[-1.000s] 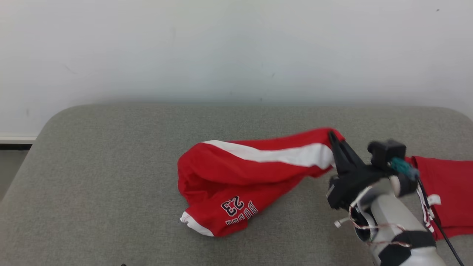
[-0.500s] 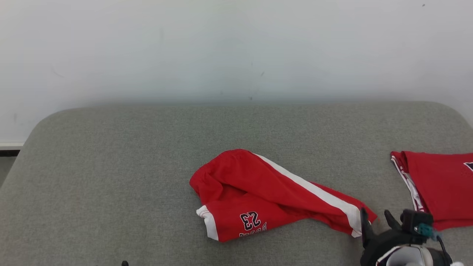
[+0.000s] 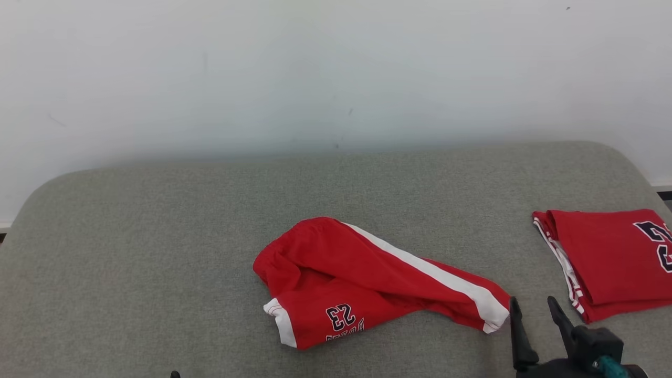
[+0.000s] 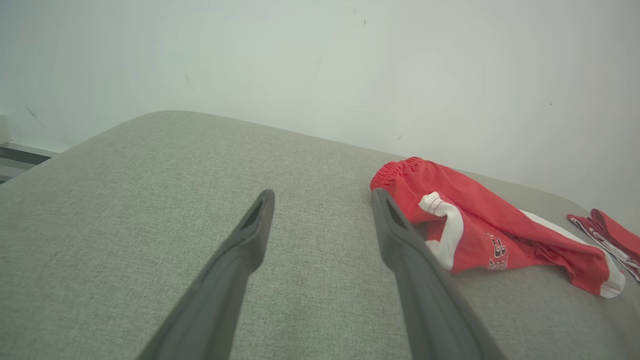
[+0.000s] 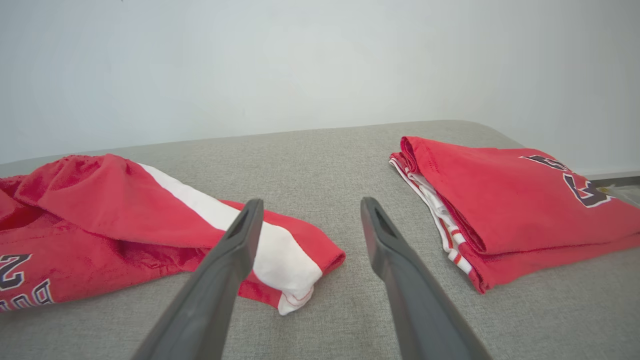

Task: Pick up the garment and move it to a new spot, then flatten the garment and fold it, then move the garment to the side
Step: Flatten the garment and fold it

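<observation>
Garment (image 3: 367,283), crumpled red shorts, mid grey cushion (image 3: 157,236), ungripped. Right gripper (image 3: 533,310) low at cushion's near edge, fingers spread wide, empty. Left gripper (image 4: 324,197) above cushion's left part, equally wide, empty. Folded red jersey (image 3: 609,257) at cushion's right end.

The garment (image 3: 367,286) lies near the middle of the padded table (image 3: 157,236), toward its front edge. A folded garment (image 3: 609,262) sits well apart from it on the table's right side. The right gripper (image 3: 531,300) is at the front, just beside the garment's right-hand end and between the two pieces of clothing. The left gripper (image 4: 322,195) hangs over bare table to the garment's left. A wall (image 3: 315,68) stands behind the table.
</observation>
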